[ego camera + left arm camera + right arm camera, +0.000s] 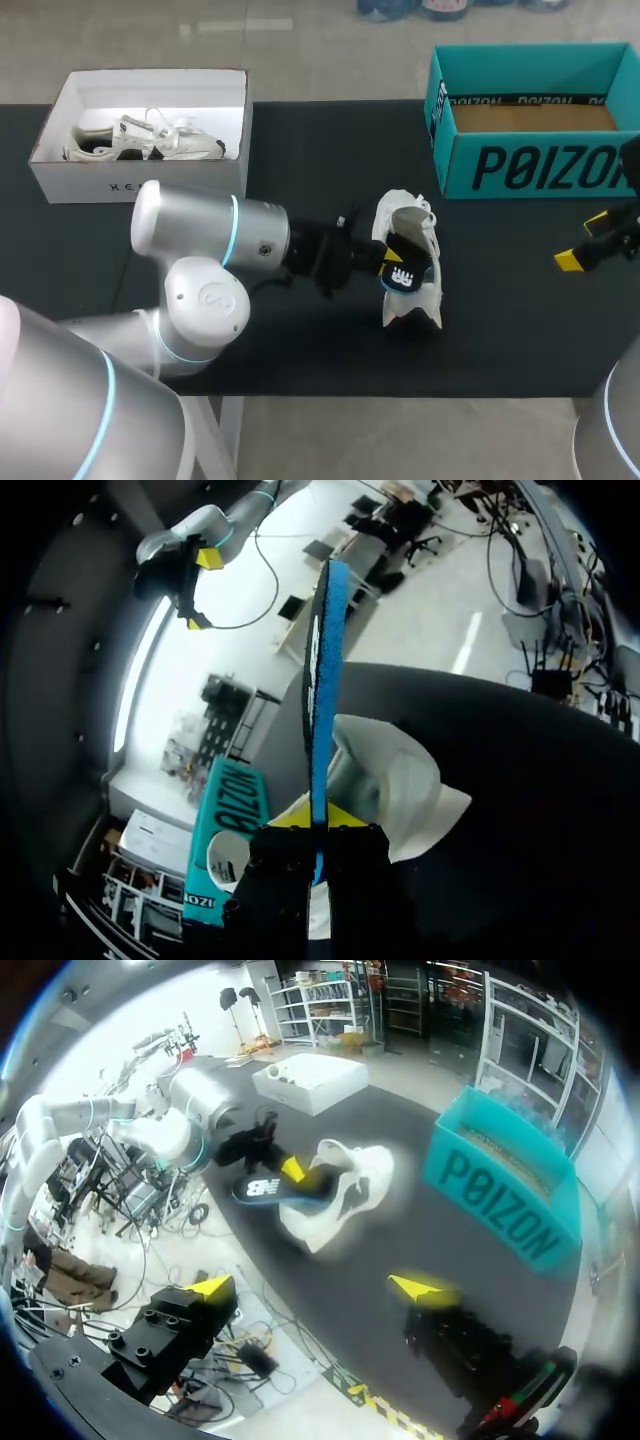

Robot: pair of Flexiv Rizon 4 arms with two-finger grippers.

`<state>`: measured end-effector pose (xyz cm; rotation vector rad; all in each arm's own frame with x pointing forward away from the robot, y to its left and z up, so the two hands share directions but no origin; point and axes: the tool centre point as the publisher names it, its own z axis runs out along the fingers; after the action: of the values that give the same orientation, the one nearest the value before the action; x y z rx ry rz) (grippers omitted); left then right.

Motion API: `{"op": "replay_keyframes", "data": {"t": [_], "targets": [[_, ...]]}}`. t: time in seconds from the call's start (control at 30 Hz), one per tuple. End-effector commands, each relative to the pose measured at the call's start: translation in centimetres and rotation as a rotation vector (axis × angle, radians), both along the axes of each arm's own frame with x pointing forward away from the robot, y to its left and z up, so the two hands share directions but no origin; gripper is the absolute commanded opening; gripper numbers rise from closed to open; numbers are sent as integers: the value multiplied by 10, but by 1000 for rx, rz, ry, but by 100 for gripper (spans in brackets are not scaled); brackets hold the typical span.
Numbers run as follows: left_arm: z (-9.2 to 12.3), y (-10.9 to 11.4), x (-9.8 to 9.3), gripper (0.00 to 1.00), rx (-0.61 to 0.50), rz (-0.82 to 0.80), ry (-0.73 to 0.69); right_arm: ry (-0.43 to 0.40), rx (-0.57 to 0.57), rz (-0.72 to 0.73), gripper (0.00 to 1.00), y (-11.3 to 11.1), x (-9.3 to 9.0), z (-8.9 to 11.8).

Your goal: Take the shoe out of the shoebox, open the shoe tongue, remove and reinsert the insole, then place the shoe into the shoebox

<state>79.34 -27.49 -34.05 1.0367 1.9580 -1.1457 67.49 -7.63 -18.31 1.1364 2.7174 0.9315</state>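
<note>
A white shoe [412, 302] lies on the black table [300, 180] near the middle. My left gripper [385, 262] is at the shoe's opening, shut on a dark insole with a blue underside [404, 273]. In the left wrist view the insole [322, 700] stands edge-on between the yellow tips of the gripper [318, 818], above the shoe [405, 790]. My right gripper [583, 242] hangs open near the table's right edge, holding nothing. From the right wrist the open gripper [318, 1287] faces the shoe [350, 1195] and the insole [272, 1190] from some way off.
A teal shoebox [530, 165] stands open at the back right with a brown floor inside. A white shoebox [140, 185] at the back left holds another white shoe [150, 140]. Bare table lies between shoe and right gripper.
</note>
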Motion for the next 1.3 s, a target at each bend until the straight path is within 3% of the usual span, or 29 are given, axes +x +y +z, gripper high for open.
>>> {"op": "replay_keyframes", "data": {"t": [0.03,0.23,0.4,0.43,0.5,0.57,0.63,0.7,0.77,0.87,1.0,1.23,1.3], "targets": [[-4,-2,13,0,35,-6,-10,-7,-1,-5,100,0,-5,-1],[-15,-3,23,0,60,-8,-26,-7,-1,-5,100,0,-5,-1],[-22,-13,12,0,40,-24,14,-7,-1,-5,100,0,-5,-1],[-22,-13,9,4,35,-23,21,-7,-1,-5,100,0,-5,-1],[-20,-12,4,35,32,-22,29,-7,-1,-5,100,0,-5,-1],[-17,-10,0,47,32,-21,33,-7,-1,-5,100,0,-5,-1],[-13,-8,-3,88,32,-21,35,-7,-1,-5,100,0,-5,-1],[-8,-6,-6,100,31,-19,36,-7,-1,-5,100,0,-5,-1],[-4,-4,-8,98,31,-17,33,-7,-1,-5,100,0,-5,-1],[2,-3,-10,74,28,-14,22,-7,-1,-5,100,0,-5,-1],[6,-2,-11,55,24,-9,15,-7,-1,-5,100,0,-5,-1],[3,-9,-18,31,10,-26,21,-7,-1,-5,100,0,-5,-1],[3,-10,-19,4,9,-34,21,-7,-1,-5,100,0,-5,-1]]}}
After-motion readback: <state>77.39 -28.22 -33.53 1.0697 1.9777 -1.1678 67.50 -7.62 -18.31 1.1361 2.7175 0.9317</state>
